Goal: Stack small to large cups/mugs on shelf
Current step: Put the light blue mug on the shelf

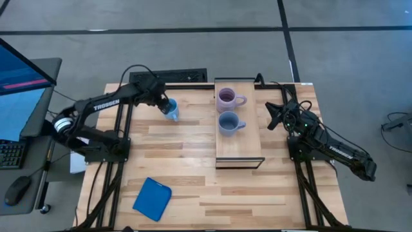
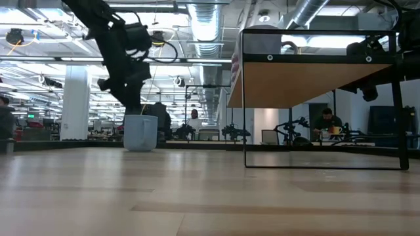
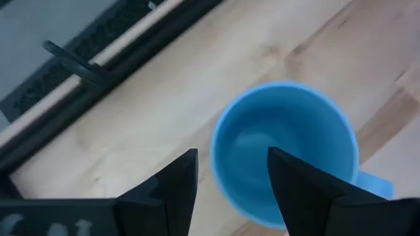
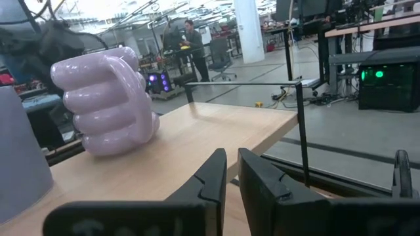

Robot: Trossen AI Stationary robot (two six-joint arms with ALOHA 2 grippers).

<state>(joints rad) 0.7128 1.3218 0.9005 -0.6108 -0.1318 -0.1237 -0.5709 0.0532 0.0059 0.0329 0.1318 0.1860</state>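
Note:
The bright light blue mug (image 1: 171,111) stands upright on its base on the tabletop, at the far left, left of the shelf (image 1: 239,145). My left gripper (image 3: 231,157) is open just above the mug (image 3: 285,151), pointing down. One finger is over the mug's hollow and the other is outside its rim, and I see no touch. The pale purple mug (image 1: 226,98) and the grey-blue mug (image 1: 228,122) stand on the shelf, the purple one farther back. My right gripper (image 4: 232,160) is slightly open and empty at the shelf's right side, level with the purple mug (image 4: 105,98).
A flat blue square pad (image 1: 152,198) lies on the tabletop near the front left. Dark frame rails (image 1: 122,129) run along both sides of the table. In the low view the shelf's thin dark legs (image 2: 244,98) stand at the right. People sit in the room behind.

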